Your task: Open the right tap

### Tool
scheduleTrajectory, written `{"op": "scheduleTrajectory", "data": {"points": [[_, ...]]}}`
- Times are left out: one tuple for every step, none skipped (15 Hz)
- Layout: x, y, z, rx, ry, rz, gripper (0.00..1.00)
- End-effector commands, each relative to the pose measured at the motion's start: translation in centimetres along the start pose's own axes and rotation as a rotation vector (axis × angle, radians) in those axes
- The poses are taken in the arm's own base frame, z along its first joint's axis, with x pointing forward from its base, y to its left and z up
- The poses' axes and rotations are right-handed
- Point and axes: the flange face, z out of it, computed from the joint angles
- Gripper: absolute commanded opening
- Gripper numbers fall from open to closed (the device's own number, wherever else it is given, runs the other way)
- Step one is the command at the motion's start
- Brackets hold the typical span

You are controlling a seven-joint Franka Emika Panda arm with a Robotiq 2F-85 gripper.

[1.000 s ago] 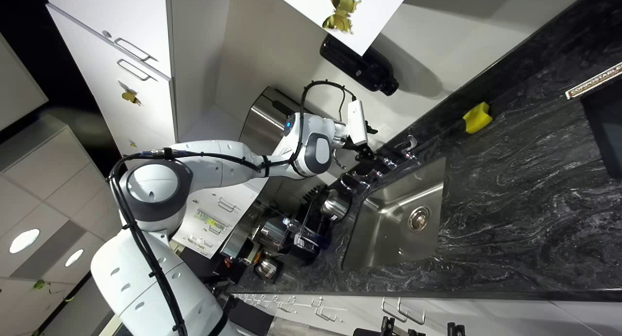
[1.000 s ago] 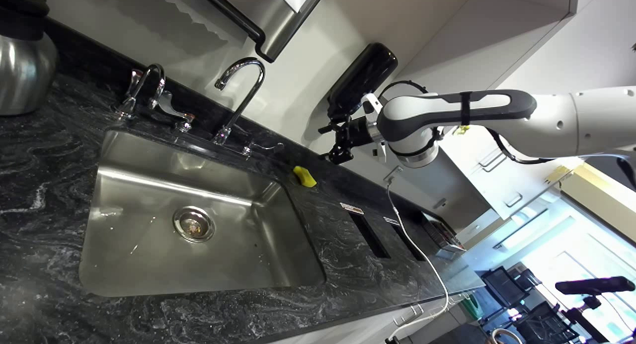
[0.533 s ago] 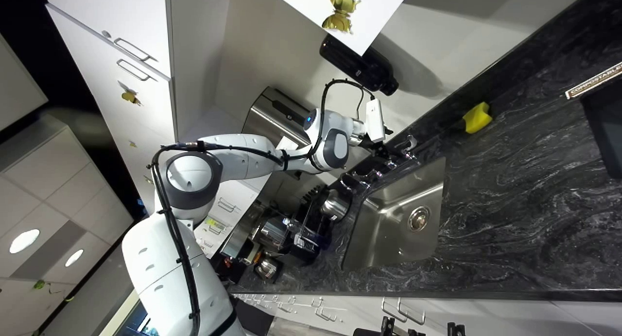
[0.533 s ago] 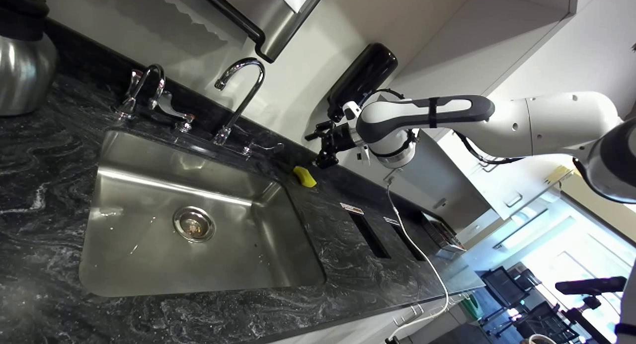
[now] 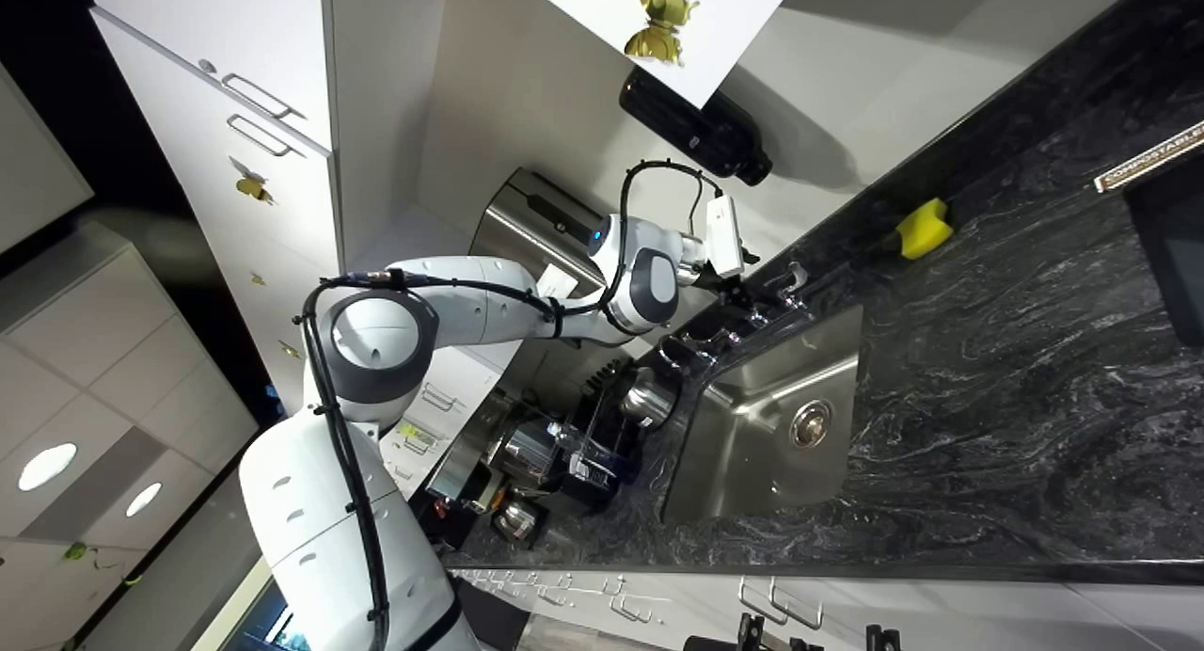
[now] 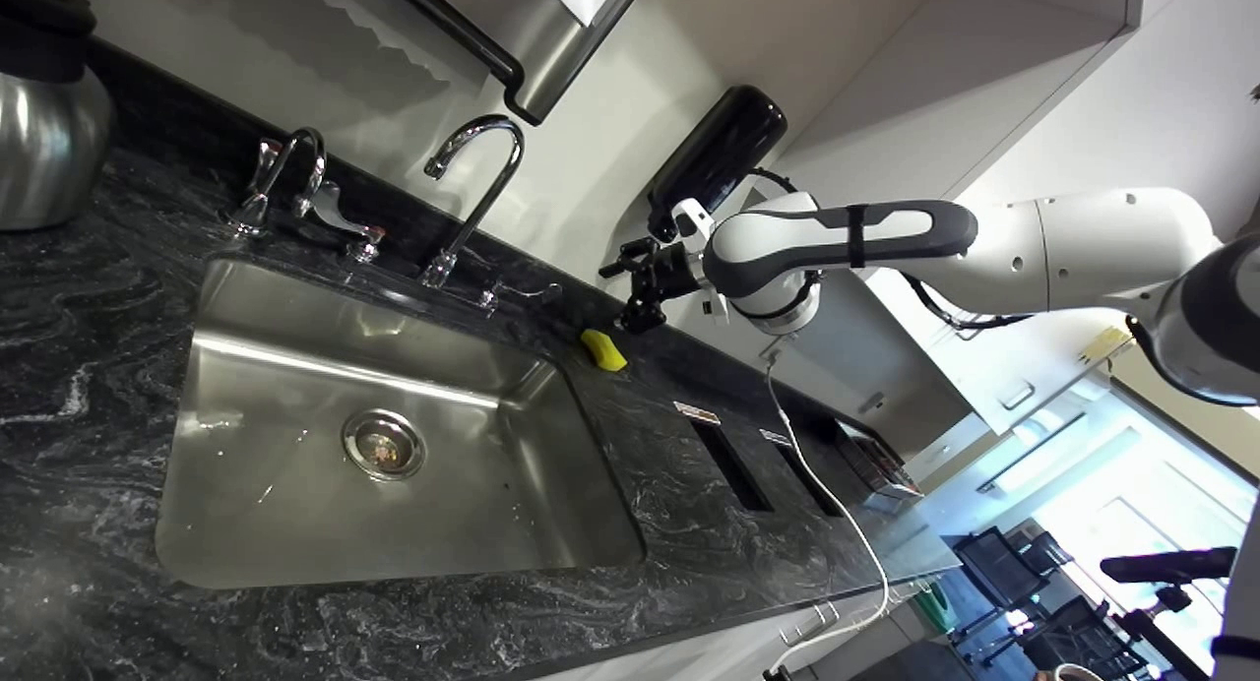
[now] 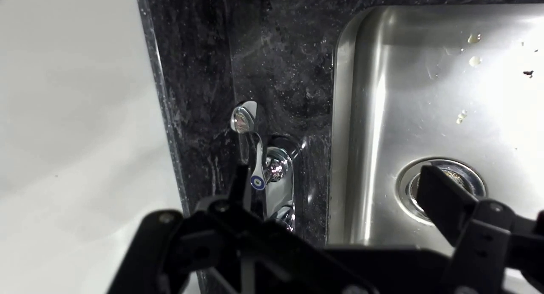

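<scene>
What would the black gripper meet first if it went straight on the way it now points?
Probably the curved, blue-marked chrome tap lever, which appears beside one of the jaws in the wrist view; the depth between them is unclear.

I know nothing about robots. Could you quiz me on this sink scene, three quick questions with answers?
1. True or false: the gripper is shut.
2. Multiple choice: where does the yellow sponge lie? a) on the counter beside the sink b) in the sink c) in the gripper
3. Fill in: in the wrist view, the tap lever has a ____ ring at one end.

Key: 1. False; its fingers stand wide apart. 2. a. 3. Blue.
</scene>
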Motion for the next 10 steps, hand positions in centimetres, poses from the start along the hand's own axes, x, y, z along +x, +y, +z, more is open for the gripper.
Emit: {"op": "scheduleTrajectory", "data": {"points": [[0.6, 1.2, 0.5, -0.043, -0.009, -0.02, 1.0], [0.8, 1.4, 0.6, -0.044, -0.012, -0.023, 1.0], [0.8, 1.6, 0.9, -0.045, -0.018, -0.031, 1.0], [0.9, 1.9, 1.2, -0.046, -0.021, -0.037, 1.0], [1.0, 2.1, 1.4, -0.047, -0.025, -0.046, 1.0], [1.1, 2.4, 1.9, -0.05, -0.025, -0.052, 1.0], [1.2, 2.6, 2.3, -0.053, -0.027, -0.062, 1.0], [1.4, 2.9, 2.6, -0.056, -0.028, -0.072, 1.0], [1.5, 3.1, 3.0, -0.059, -0.028, -0.085, 1.0], [1.8, 3.3, 3.5, -0.06, -0.029, -0.098, 1.0]]}}
